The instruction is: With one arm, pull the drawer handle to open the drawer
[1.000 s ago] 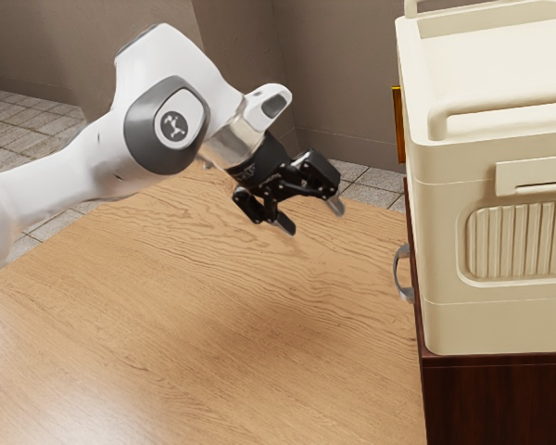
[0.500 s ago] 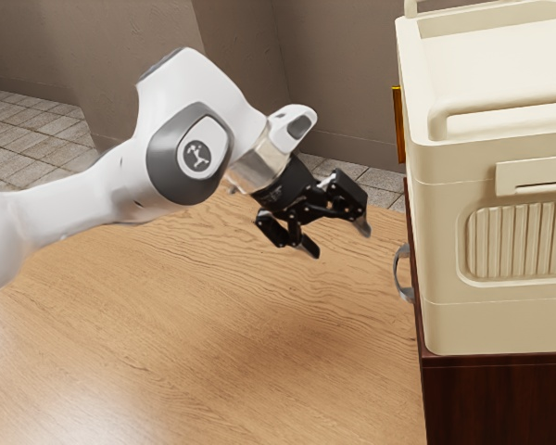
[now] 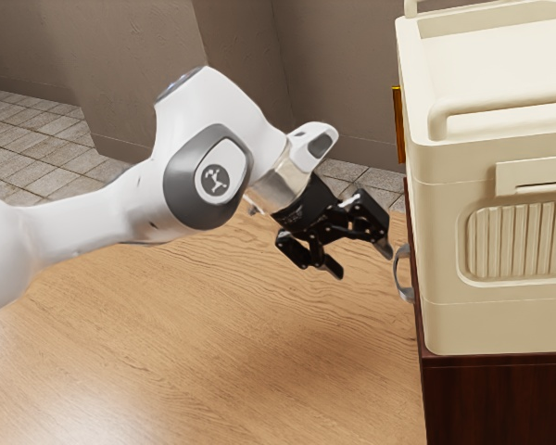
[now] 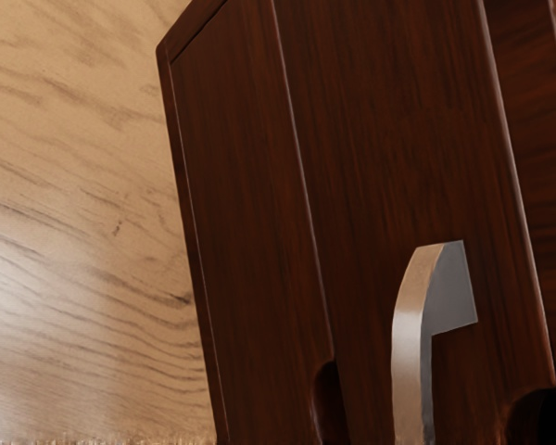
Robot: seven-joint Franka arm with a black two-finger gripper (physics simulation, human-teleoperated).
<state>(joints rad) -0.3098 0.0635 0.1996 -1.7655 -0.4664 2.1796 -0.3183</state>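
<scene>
My gripper [image 3: 360,263] is open in the exterior view, its fingers spread with nothing between them, just to the left of the drawer handle there. The curved silver handle [image 3: 403,274] juts from the dark cabinet's side. One fingertip appears close to the handle's upper end; whether they touch I cannot tell. In the wrist view the metal handle [image 4: 410,348] stands out from the dark red-brown drawer front [image 4: 398,139], its lower part cut off by the picture's edge. The drawer front looks flush in its frame.
A large cream box [image 3: 482,306] with raised handles sits on the dark wooden cabinet [image 3: 500,399]. The light wooden table [image 3: 213,352] stretches below the arm up to the cabinet. A small yellow-orange piece [image 3: 398,124] shows behind the box.
My hand has moved toward the exterior view's right and lower in the picture, closer to the handle. The gripper has stayed open, and the handle and box have not moved.
</scene>
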